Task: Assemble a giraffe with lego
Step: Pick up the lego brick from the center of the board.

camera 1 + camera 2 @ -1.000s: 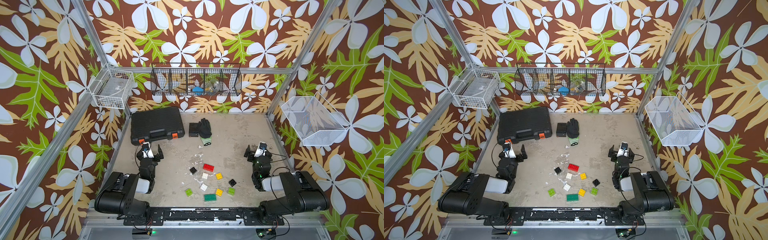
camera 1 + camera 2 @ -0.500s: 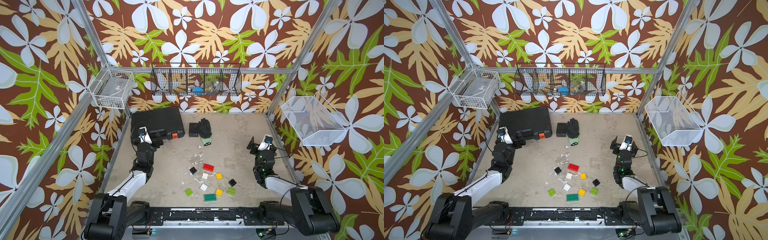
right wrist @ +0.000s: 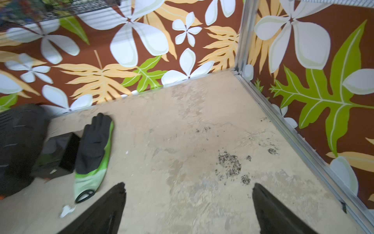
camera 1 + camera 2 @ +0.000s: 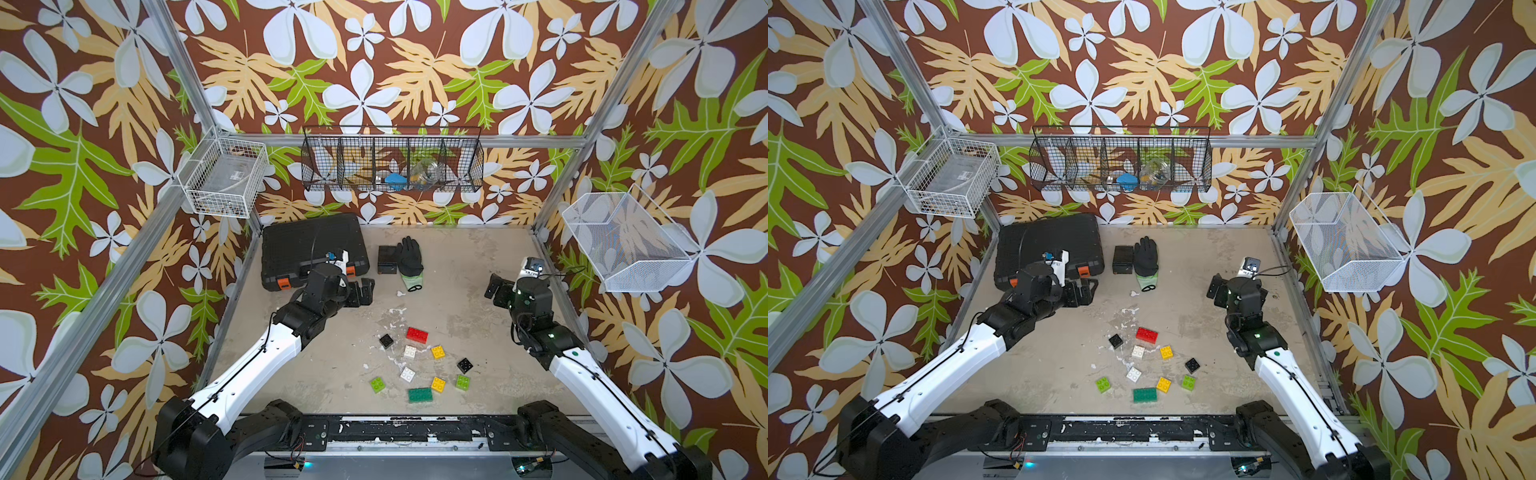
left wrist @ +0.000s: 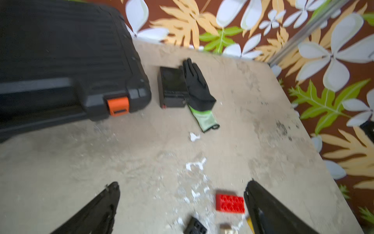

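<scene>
Your left end effector (image 4: 362, 291) is hanging with its jaws wide apart and holding nothing. Taking the back wall as twelve o'clock, it is hovering at about ten o'clock above the tabletop (image 4: 478, 257), just clear of the case (image 4: 311, 245). A second ago that arm was folded low near its base; it has been stretching forward and is now turning in toward the middle. In the left wrist view, the red brick (image 5: 230, 203) is showing close beside one finger.

Your right end effector (image 4: 497, 286) is also standing apart and empty, at about three o'clock. It too has been rising out of its folded pose, and its wrist view is taking in bare tabletop and the glove (image 3: 95, 145).

The lego (image 4: 419, 365) is lying loose toward six o'clock, well apart from both end effectors, and no brick has been shifting since the earlier pictures. No giraffe is standing yet, so you are probably only starting your first reach, with the left arm leading.
</scene>
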You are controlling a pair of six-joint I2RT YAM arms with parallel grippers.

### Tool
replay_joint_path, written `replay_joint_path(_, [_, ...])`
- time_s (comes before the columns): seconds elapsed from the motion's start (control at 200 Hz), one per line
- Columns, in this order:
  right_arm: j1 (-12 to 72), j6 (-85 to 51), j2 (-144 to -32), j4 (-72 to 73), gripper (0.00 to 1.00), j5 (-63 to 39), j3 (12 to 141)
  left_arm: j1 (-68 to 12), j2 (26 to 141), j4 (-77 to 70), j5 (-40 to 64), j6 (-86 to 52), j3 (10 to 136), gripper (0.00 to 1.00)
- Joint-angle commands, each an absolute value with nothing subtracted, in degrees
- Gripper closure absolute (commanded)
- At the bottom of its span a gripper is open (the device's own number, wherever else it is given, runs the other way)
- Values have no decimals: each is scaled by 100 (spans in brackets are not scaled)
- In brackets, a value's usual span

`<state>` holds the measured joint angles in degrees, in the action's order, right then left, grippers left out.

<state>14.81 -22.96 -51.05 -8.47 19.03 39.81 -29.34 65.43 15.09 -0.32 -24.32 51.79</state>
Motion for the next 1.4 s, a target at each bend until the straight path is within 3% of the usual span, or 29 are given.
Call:
replay_joint_path(0.0, [1678, -2421, -4848, -2145, 0, 1276, 4209, -3257, 6591, 2640, -7, -2805, 5333, 0])
replay_joint_path(0.155, [2069, -2553, -4425, -2747, 0, 785, 4310, -3586, 6652, 3363, -124, -3277, 5342, 0])
replay_joint_path(0.28, [2165, -2615, -4882, -3590, 0, 315, 4779, -3820, 6583, 3604, 146, -4030, 5117, 0])
replay_joint_path(0.641, [2568, -2471, -4860, -4066, 0, 40, 4888, -6141, 6324, 4130, -903, -7366, 4372, 0])
replay_joint_path(1.071, [2567, -2181, -5016, -4033, 0, -428, 4761, -6486, 6781, 3288, -796, -7980, 3860, 2])
replay_joint_path(1.396, [2560, -2074, -4885, -4017, 0, -493, 4807, -6627, 7480, 3212, -998, -8140, 4013, 18])
